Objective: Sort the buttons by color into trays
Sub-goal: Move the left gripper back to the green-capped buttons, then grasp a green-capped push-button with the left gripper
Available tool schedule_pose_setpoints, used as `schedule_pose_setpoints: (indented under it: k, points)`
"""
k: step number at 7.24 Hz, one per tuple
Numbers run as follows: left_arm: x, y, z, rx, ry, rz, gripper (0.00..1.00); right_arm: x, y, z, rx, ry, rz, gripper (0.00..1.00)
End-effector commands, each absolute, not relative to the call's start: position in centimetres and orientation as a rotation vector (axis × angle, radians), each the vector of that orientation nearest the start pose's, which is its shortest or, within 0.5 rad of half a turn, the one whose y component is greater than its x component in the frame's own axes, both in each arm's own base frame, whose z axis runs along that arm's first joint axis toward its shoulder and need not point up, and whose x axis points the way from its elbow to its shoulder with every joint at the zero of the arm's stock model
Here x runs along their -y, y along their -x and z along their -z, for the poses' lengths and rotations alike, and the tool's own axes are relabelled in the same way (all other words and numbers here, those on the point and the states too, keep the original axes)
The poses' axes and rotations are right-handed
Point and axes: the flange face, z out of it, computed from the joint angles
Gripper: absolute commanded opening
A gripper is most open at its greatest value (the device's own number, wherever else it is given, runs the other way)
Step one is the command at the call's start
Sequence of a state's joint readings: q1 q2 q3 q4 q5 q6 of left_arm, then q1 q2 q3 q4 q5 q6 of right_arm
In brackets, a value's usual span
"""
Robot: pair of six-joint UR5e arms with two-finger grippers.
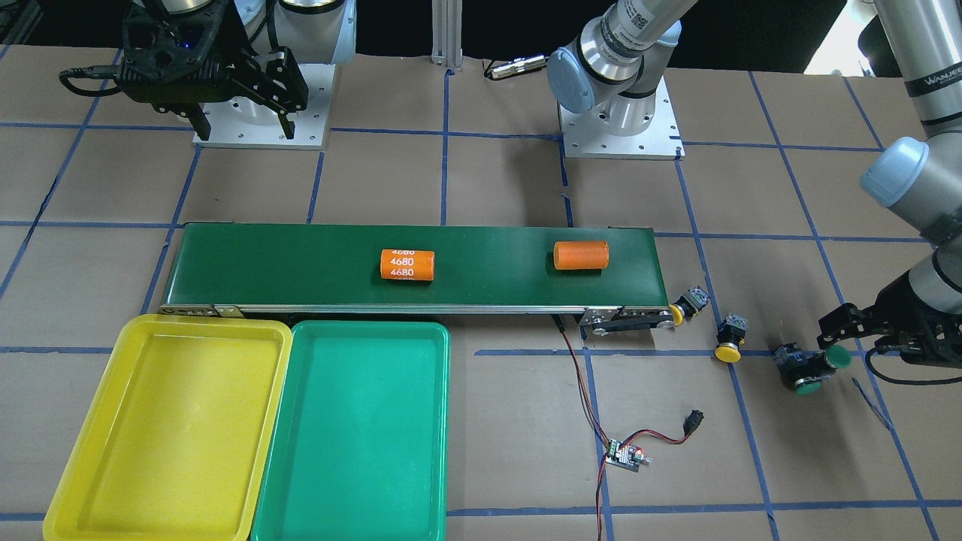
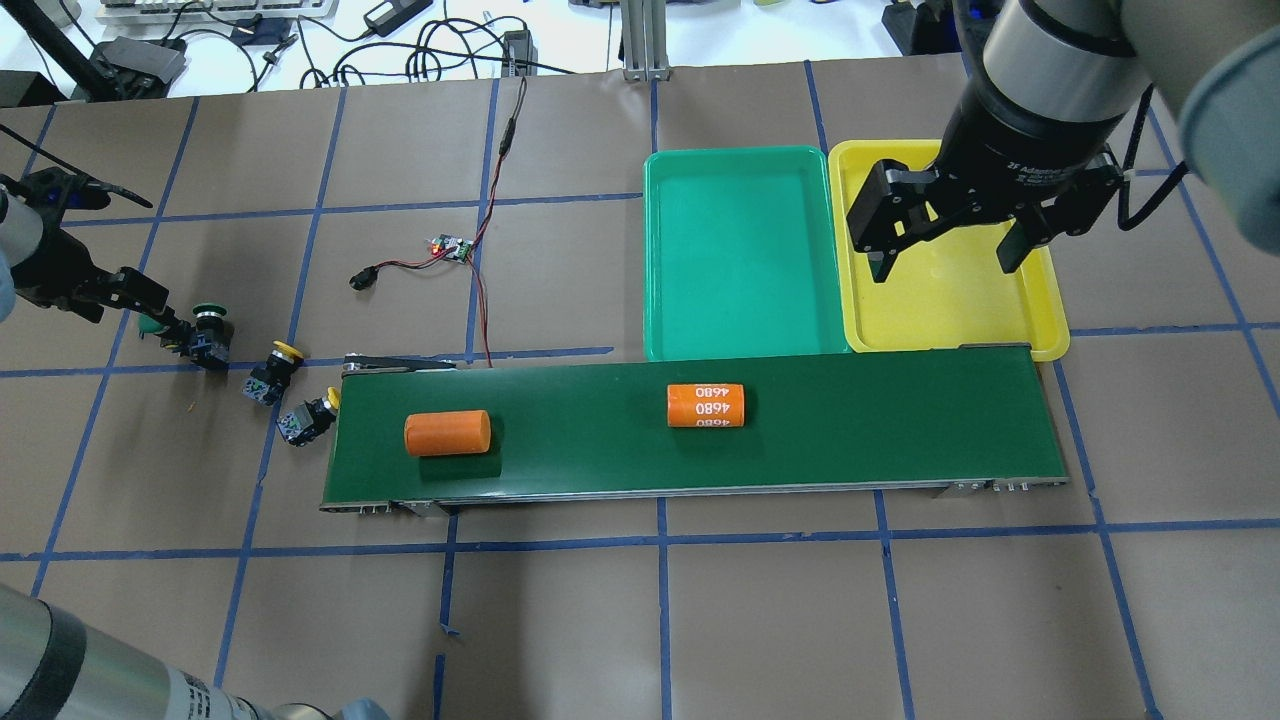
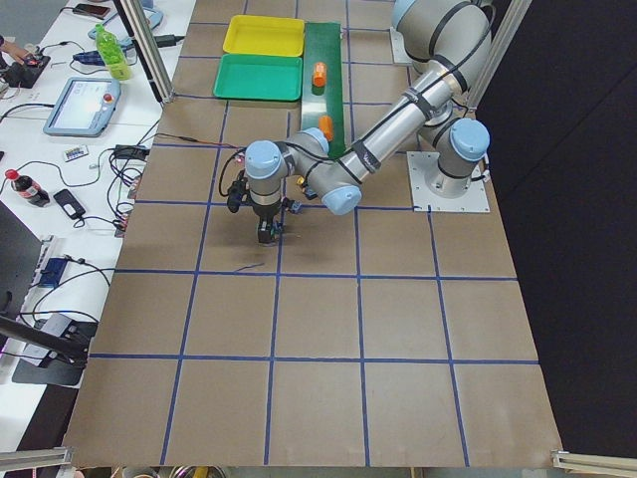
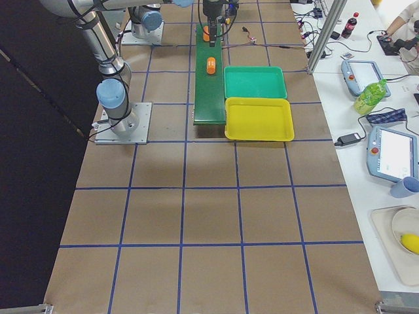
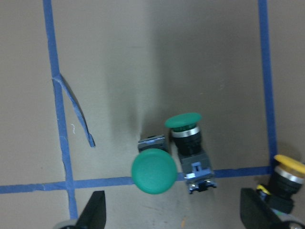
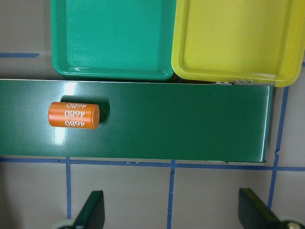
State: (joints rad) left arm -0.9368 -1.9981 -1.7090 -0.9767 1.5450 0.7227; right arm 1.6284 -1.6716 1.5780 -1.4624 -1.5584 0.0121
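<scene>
Brown gridded table [image 2: 760,620]; white bench [image 4: 366,196], perhaps tablets [image 4: 393,154].

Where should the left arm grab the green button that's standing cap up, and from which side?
Pinch its round cap across the rim, coming straight down: the cap faces up and overhangs the body. The other green button lies close beside it, so set the fingers on the free sides.

Both arms [image 1: 627,30] are silver-grey tubes with pale blue caps at the joints. Each stands on a square metal base plate [image 1: 661,139] dotted with screws. The right gripper [image 2: 942,265] is black, with white lettering round its collar and a black cable [image 1: 79,74] trailing off it. The left gripper [image 2: 158,325] is black too.
</scene>
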Motion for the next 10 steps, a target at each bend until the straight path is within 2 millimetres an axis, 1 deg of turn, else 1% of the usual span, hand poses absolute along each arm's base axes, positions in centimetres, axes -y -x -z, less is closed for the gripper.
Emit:
schedule_pose_setpoints:
  k: [1,3,4,5,6,7,8,9,10]
  points:
    - [57.2,-25.9,-22.2,-3.158,-0.136,0.023,1.0,43.4,-15.9,-51.8,-3.137,0.082,-0.046,1.0]
    - [57.2,-25.8,-21.9,-3.166,-0.112,0.018,0.55,43.2,-16.2,-52.1,-3.121,0.072,-0.025,1.0]
    - [57.3,-25.7,-21.9,-3.17,-0.066,0.02,0.4,43.2,-16.1,-52.1,-3.126,0.069,-0.032,1.0]
    - [57.3,-25.7,-22.0,-3.172,-0.046,0.025,0.32,43.2,-15.9,-52.1,-3.129,0.062,-0.032,1.0]
    - [57.4,-25.6,-22.0,-3.173,-0.046,0.026,0.11,43.1,-16.2,-52.0,-3.12,0.064,-0.037,1.0]
    - [57.4,-25.4,-22.3,-3.17,-0.051,0.032,0.0,43.1,-16.1,-51.9,-3.123,0.062,-0.042,1.0]
    - [57.5,-25.1,-24.6,-3.147,-0.058,0.062,0.0,43.2,-15.9,-51.9,-3.123,0.057,-0.042,1.0]
    - [57.1,-23.9,-26.7,-3.167,-0.068,0.013,0.0,43.1,-16.1,-51.9,-3.122,0.062,-0.042,1.0]
    - [56.0,-23.2,-30.1,-3.167,-0.058,-0.015,0.0,43.1,-16.1,-51.9,-3.122,0.059,-0.042,1.0]
